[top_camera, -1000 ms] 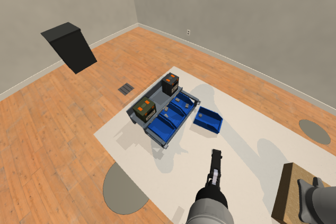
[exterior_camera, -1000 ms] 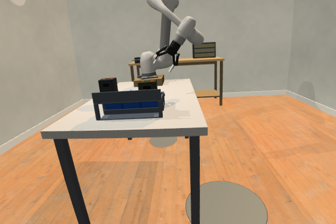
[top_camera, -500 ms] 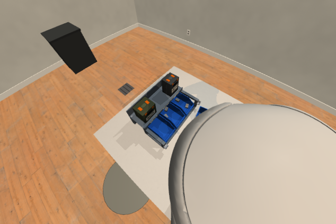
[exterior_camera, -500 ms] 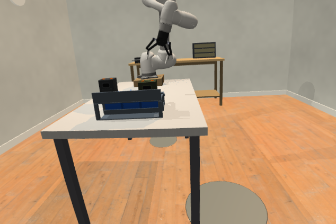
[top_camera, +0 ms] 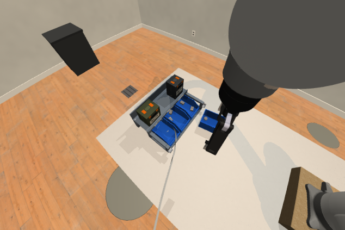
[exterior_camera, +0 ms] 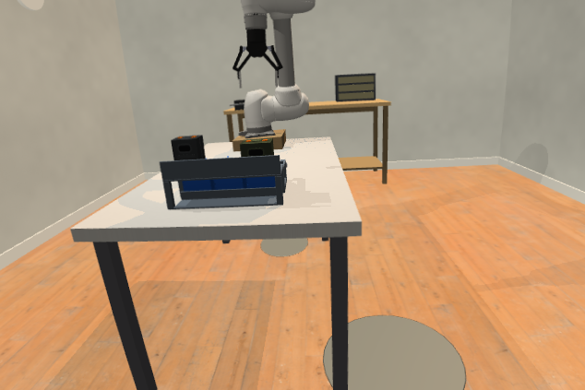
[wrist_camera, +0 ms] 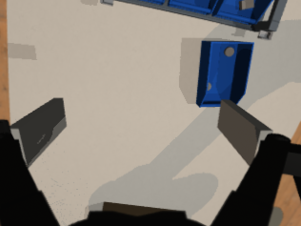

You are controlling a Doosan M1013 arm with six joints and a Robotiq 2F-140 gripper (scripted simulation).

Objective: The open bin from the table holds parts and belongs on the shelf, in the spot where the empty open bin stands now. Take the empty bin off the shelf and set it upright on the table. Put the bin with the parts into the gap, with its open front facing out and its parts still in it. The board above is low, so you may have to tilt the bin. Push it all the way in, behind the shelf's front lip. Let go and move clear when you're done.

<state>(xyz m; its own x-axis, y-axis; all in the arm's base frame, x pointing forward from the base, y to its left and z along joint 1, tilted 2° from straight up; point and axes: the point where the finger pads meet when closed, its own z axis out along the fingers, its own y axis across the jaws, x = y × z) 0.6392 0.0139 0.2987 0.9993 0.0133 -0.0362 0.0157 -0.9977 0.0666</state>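
Note:
The open blue bin with parts (top_camera: 207, 123) (wrist_camera: 220, 71) stands upright on the table, in front of the shelf (top_camera: 158, 140) (exterior_camera: 220, 169) (wrist_camera: 281, 13). Two small grey parts show in it in the wrist view. The empty blue bin (top_camera: 162, 131) sits in the shelf's lower row, at the end by the green case. The other two shelf bins (top_camera: 178, 118) (top_camera: 190, 104) hold small parts. My gripper (top_camera: 210, 148) (exterior_camera: 258, 85) (wrist_camera: 142, 113) is wide open and empty, pointing down high above the table. In the wrist view the table bin lies beyond the right finger.
A green case (top_camera: 148, 112) (exterior_camera: 256, 147) and a black case (top_camera: 174, 87) (exterior_camera: 187, 148) stand on the shelf's upper board. A thin pale line crosses the top view in front of the empty bin. The arm's wooden base block (exterior_camera: 245, 142) is at the table's far end.

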